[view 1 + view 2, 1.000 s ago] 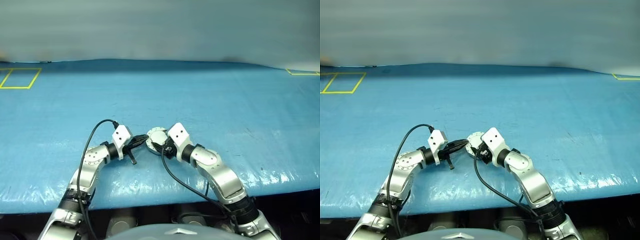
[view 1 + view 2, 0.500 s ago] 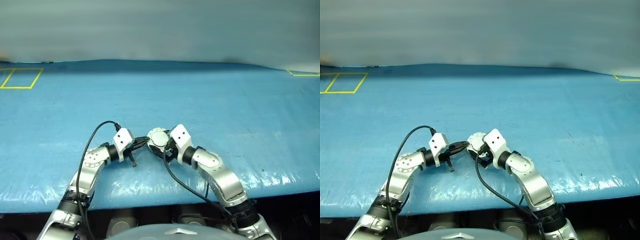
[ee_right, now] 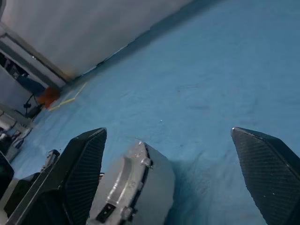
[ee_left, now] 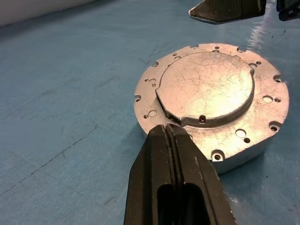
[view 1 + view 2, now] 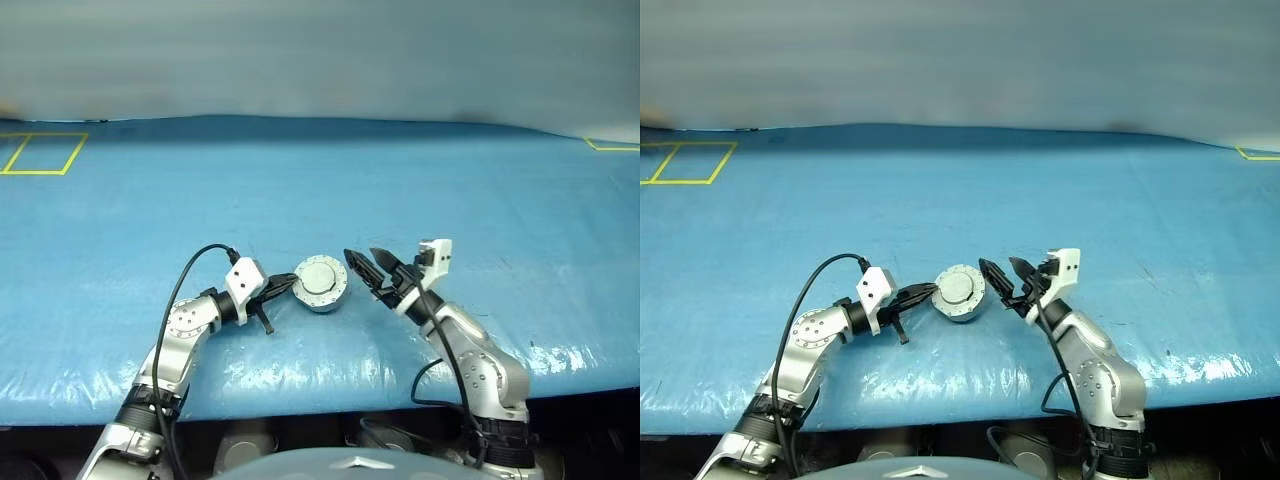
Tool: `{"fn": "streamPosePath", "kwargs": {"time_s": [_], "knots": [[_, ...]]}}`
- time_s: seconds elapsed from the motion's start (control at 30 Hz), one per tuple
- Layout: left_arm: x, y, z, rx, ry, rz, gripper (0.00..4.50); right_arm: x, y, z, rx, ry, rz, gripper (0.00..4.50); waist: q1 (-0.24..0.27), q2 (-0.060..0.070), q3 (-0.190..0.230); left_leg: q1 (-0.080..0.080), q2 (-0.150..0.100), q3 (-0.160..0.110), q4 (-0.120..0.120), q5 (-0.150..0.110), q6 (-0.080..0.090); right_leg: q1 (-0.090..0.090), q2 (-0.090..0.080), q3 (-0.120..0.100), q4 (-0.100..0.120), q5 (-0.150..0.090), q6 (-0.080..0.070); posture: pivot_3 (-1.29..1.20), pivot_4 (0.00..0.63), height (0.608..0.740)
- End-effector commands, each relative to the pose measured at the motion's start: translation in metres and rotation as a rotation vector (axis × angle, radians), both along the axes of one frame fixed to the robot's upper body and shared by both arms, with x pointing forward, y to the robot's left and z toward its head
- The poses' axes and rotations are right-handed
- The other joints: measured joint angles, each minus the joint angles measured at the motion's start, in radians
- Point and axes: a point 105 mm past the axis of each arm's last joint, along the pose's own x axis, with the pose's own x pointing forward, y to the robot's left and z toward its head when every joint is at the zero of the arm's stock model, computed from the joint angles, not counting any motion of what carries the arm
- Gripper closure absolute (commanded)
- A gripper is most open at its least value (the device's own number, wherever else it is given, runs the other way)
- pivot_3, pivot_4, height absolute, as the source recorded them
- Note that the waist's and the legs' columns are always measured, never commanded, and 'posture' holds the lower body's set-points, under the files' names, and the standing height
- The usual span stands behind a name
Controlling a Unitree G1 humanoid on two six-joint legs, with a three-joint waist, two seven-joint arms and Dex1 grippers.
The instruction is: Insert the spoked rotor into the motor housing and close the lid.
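Note:
The motor housing (image 5: 320,284) is a round silver cup resting on the blue table between my two grippers. The lid (image 4: 206,86) lies flat and closed on top of it, plain face up. The spoked rotor is hidden. My left gripper (image 5: 283,288) is shut with nothing between its fingers, and its tips (image 4: 168,130) rest against the housing's left rim. My right gripper (image 5: 366,261) is open wide just to the right of the housing and does not touch it. In the right wrist view the housing (image 3: 140,185) shows edge-on near one finger (image 3: 86,168).
A blue sheet (image 5: 450,200) covers the whole table, wrinkled and shiny near the front edge (image 5: 330,385). Yellow tape outlines sit at the far left (image 5: 40,155) and far right (image 5: 612,146). A black cable (image 5: 185,275) loops over my left arm.
My right gripper let go at the housing, swung away to the right, rolled over and opened wide. The lid now lies flat on the housing. My left gripper stayed where it was.

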Motion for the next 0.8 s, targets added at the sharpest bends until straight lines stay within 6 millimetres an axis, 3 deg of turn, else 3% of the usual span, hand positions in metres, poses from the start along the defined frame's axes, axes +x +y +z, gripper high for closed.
{"fn": "streamPosePath", "kwargs": {"time_s": [0.03, 0.17, 0.37, 0.53, 0.63, 0.77, 0.8], "knots": [[-0.008, -0.002, -0.009, 0.028, 0.038, -0.023, 4.50, -0.012, 0.006, -0.016, 0.146, 0.132, 0.057, 0.03, 0.000, 0.000, 0.000, 0.000, 0.000, 0.000, -0.001, 0.000, 0.000, 0.001, 0.000, 0.001, 0.000, 0.000, 0.000, 0.00, 0.150, 0.740], [-0.006, 0.002, -0.010, 0.041, 0.028, -0.006, 4.50, -0.029, 0.029, -0.020, 0.263, 0.206, 0.190, 0.03, -0.004, 0.001, 0.000, 0.000, -0.001, 0.001, -0.003, 0.000, 0.000, 0.002, 0.001, 0.002, 0.000, 0.000, 0.000, 0.00, 0.150, 0.740], [-0.005, 0.003, -0.011, 0.044, 0.027, -0.011, 4.50, -0.027, 0.043, -0.010, 0.305, 0.179, 0.234, 0.03, -0.004, 0.001, 0.000, 0.001, -0.001, 0.001, -0.003, 0.000, 0.000, 0.000, 0.000, 0.002, -0.001, -0.003, 0.004, 0.00, 0.150, 0.740], [-0.004, 0.005, -0.016, 0.060, 0.023, -0.005, 4.50, -0.025, 0.047, -0.023, 0.249, 0.221, 0.221, 0.03, -0.003, 0.001, 0.000, 0.000, -0.001, 0.001, -0.003, 0.000, 0.001, 0.000, 0.000, 0.002, -0.001, -0.002, 0.004, 0.00, 0.150, 0.740], [-0.004, 0.006, -0.017, 0.063, 0.023, -0.006, 4.50, -0.025, 0.045, -0.026, 0.212, 0.208, 0.211, 0.60, -0.003, 0.001, 0.000, 0.000, -0.001, 0.001, -0.003, 0.000, 0.001, 0.001, 0.001, 0.002, -0.001, -0.002, 0.004, 0.00, 0.150, 0.740], [-0.004, 0.008, -0.018, 0.063, 0.028, -0.003, 4.50, -0.025, 0.044, -0.025, 0.216, 0.197, 0.209, 1.95, -0.004, 0.002, 0.000, 0.001, -0.001, 0.001, -0.003, 0.000, 0.001, 0.001, 0.001, 0.002, -0.001, -0.002, 0.004, 0.00, 0.150, 0.740], [-0.004, 0.007, -0.018, 0.065, 0.029, -0.004, 4.50, -0.025, 0.043, -0.023, 0.218, 0.189, 0.207, 2.12, -0.005, 0.002, 0.001, 0.001, -0.001, 0.002, -0.003, 0.000, 0.001, 0.001, 0.001, 0.002, 0.000, -0.002, 0.004, 0.00, 0.150, 0.740]]}}
